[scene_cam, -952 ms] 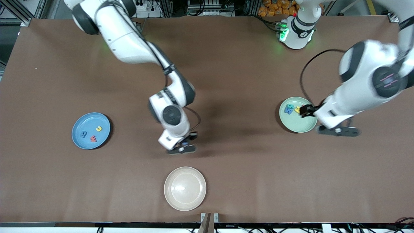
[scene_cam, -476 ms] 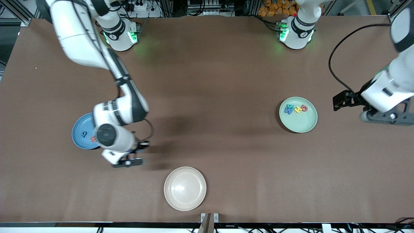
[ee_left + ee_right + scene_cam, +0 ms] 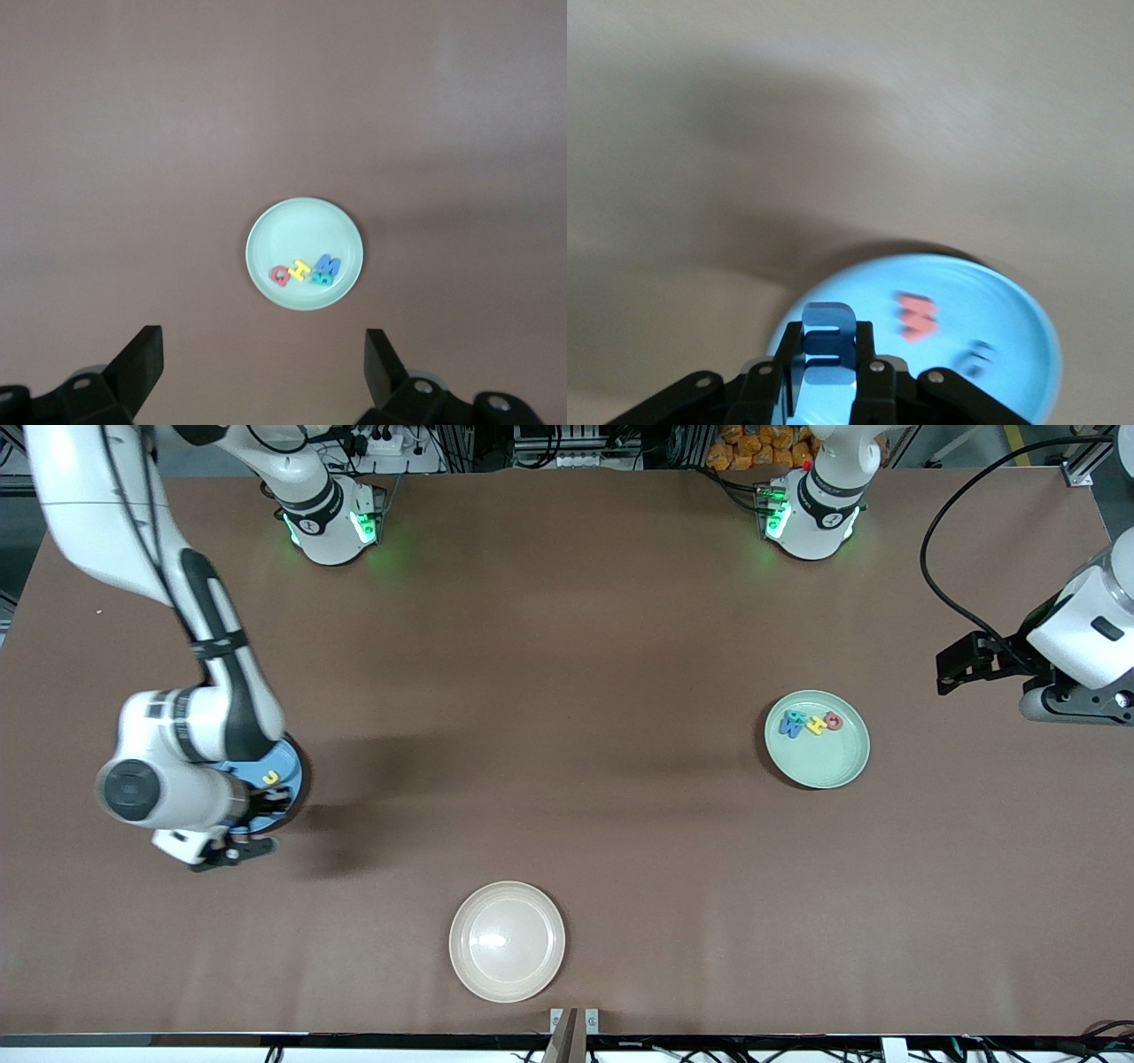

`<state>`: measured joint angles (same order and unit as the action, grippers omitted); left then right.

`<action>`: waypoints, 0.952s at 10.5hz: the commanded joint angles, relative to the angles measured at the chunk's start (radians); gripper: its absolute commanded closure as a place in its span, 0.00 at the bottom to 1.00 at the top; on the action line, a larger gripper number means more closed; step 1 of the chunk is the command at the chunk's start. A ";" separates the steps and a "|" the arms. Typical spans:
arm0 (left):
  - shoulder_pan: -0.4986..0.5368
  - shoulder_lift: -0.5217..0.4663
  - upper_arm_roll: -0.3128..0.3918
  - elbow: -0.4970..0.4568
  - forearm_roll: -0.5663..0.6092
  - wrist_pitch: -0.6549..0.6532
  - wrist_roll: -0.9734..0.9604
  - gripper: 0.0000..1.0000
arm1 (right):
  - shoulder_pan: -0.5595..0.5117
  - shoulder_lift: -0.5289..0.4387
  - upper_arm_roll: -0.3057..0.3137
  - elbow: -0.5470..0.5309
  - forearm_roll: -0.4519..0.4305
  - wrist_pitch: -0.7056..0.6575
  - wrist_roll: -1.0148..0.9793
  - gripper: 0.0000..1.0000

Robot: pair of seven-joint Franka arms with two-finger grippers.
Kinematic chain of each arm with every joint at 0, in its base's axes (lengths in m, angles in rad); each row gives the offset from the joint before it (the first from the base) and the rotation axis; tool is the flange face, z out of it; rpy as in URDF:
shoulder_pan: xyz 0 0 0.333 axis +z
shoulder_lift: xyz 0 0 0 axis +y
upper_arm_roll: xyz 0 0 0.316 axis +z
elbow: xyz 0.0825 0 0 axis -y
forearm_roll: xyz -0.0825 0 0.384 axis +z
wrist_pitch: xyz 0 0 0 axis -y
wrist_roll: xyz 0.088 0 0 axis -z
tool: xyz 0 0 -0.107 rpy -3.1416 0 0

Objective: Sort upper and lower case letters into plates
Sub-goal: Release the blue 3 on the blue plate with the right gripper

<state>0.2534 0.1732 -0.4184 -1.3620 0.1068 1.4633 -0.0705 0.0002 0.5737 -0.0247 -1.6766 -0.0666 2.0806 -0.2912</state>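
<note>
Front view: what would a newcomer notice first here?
The right gripper, shut on a blue letter, hangs over the blue plate at the right arm's end. The green plate holds a bright cluster of letters; the open left gripper hangs high above it.

even overhead light, soft arm shadows on table [image 3: 567, 691]; right wrist view motion-blurred, others sharp.

Four letters [image 3: 811, 724] are clustered in one plate [image 3: 828, 766] toward the left arm's end of the table [image 3: 620, 646]; another plate [image 3: 289, 766] lies toward the right arm's end; a third plate [image 3: 507, 979] is set nearest the front camera.
</note>
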 commanded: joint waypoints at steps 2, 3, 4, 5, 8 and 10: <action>-0.145 -0.032 0.210 0.011 -0.079 -0.038 0.015 0.00 | -0.028 -0.072 0.020 -0.054 -0.018 0.003 -0.039 0.00; -0.239 -0.034 0.333 0.007 -0.125 -0.038 0.015 0.00 | -0.031 -0.095 0.023 -0.064 -0.016 -0.019 -0.039 0.00; -0.281 -0.035 0.392 0.007 -0.146 -0.038 0.015 0.00 | -0.038 -0.136 0.025 -0.095 -0.016 -0.020 -0.037 0.00; -0.284 -0.035 0.400 0.004 -0.153 -0.038 0.015 0.00 | -0.040 -0.203 0.031 -0.138 -0.015 -0.021 -0.028 0.00; -0.283 -0.034 0.394 0.006 -0.161 -0.040 0.011 0.00 | -0.035 -0.406 0.043 -0.213 -0.006 -0.072 -0.002 0.00; -0.281 -0.034 0.394 0.007 -0.161 -0.040 0.011 0.00 | -0.031 -0.510 0.046 -0.216 -0.001 -0.169 0.027 0.00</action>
<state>-0.0210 0.1490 -0.0370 -1.3583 -0.0286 1.4409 -0.0693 -0.0243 0.1723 0.0082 -1.8275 -0.0656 1.9454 -0.3002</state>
